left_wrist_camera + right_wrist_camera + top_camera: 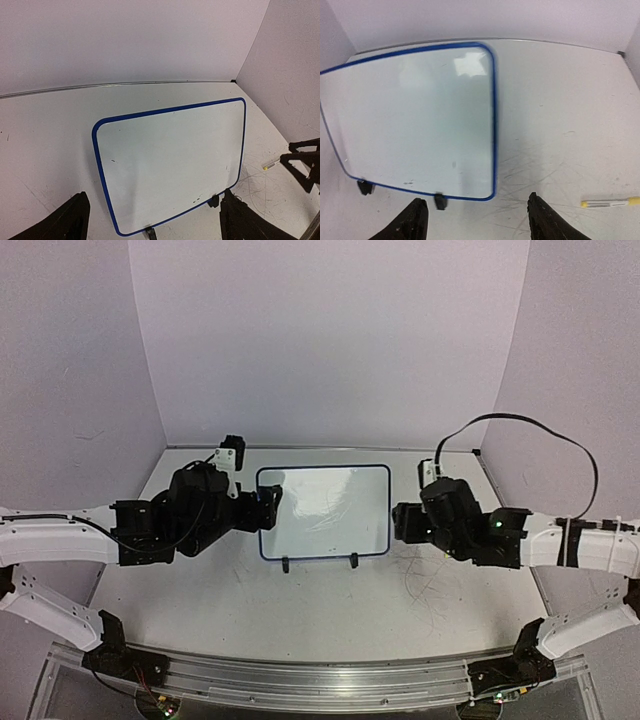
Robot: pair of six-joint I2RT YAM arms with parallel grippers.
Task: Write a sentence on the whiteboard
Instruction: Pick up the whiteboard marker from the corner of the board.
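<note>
**Top external view.** The whiteboard (323,512) was located at the centre of the worktop (300,610), with its two black feet (285,564) at the near edge. The left end effector (272,508) was positioned at the left edge of the board, and the right end effector (398,521) just beside the right edge. Contact with the frame could not be determined for either. Thin faint strokes (335,510) were seen on the board surface, but they could not be read as lettering. Grey scribble marks (430,580) were seen on the worktop, near and to the right of the board.

**Left wrist view.** The fingers (70,222) of the left end effector were spread wide and nothing was gripped. The lower blue-framed edge of the whiteboard was seen between them. A white marker (271,163) with a yellow tip was seen lying on the worktop, beyond the right side of the board.

**Right wrist view.** The fingers (415,222) of the right end effector were held apart and nothing was gripped. The near right corner of the whiteboard was seen just ahead of them. The marker was seen lying flat on the worktop to the right, outside the fingers and apart from the board, among the scribble marks.
</note>
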